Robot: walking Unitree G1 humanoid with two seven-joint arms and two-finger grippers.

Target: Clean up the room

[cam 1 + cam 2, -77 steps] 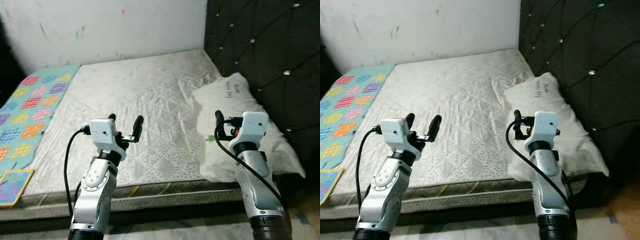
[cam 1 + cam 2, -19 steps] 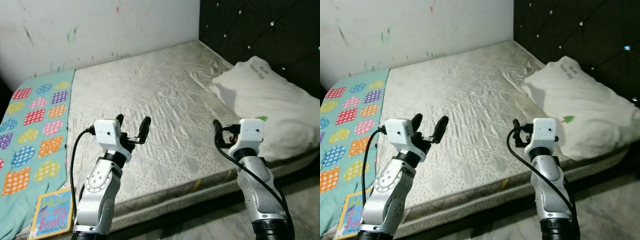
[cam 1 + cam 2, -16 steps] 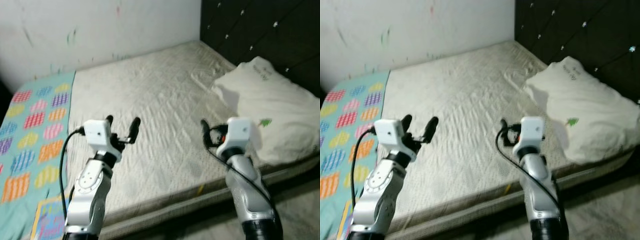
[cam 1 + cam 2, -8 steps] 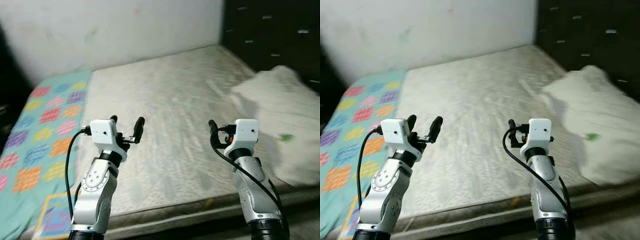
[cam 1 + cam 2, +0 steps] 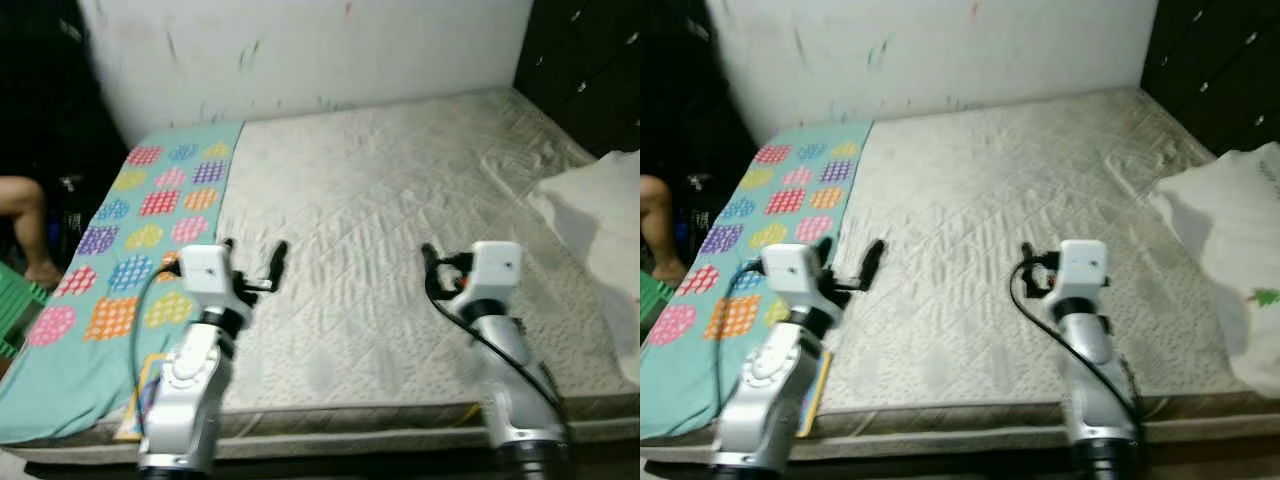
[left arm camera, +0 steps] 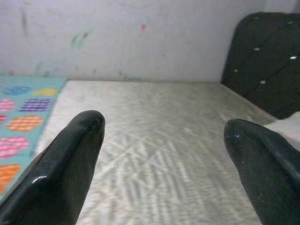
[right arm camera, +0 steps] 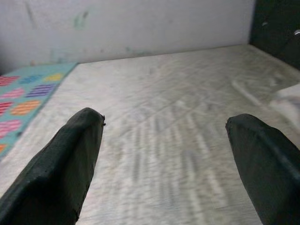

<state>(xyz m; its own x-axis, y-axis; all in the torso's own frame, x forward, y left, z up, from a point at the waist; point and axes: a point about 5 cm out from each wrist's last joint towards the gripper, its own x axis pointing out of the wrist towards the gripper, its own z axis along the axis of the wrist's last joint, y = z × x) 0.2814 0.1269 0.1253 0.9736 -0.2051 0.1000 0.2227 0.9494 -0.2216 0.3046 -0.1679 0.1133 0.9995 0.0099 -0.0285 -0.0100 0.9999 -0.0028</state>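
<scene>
We face a bare mattress [image 5: 400, 190].
Both our left gripper [image 5: 252, 262] and right gripper [image 7: 164, 159] spread wide, empty; the patterned blanket [image 5: 130, 240] lies left.

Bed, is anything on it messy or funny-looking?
Yes. The colourful blanket covers just the left strip, leaving the mattress bare. A book hangs off the front edge, and the pillow sits askew at the right.

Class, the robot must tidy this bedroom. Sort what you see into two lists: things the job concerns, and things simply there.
Job:
picture book at the bed's near left corner
patterned blanket
white pillow
left gripper and right gripper, both open, nothing held

Simply there:
mattress
black headboard
marked wall
a person's leg
</scene>
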